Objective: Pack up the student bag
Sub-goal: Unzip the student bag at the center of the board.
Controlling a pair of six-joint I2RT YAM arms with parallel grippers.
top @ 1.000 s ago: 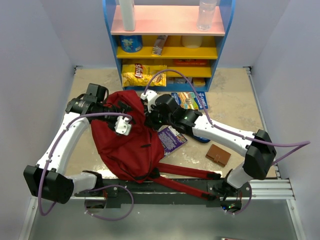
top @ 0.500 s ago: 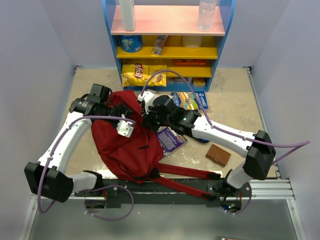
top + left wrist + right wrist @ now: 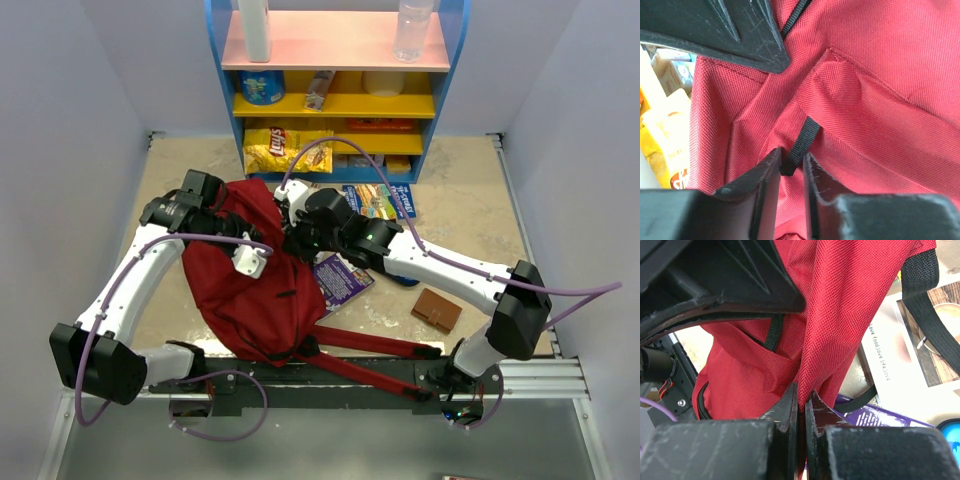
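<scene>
Your left tool (image 3: 790,165) is closed on a thin black webbing loop (image 3: 802,140). Your right tool (image 3: 802,397) pinches a fold of coarse red weave flat between its fingers. Both hold the far end of the bag (image 3: 250,295), one on each side. From there the soft, slumped body runs back toward the arm bases, left of centre on the desk (image 3: 470,200). A flat glossy purple book (image 3: 343,278) lies just right of the bag, nearer your right arm.
</scene>
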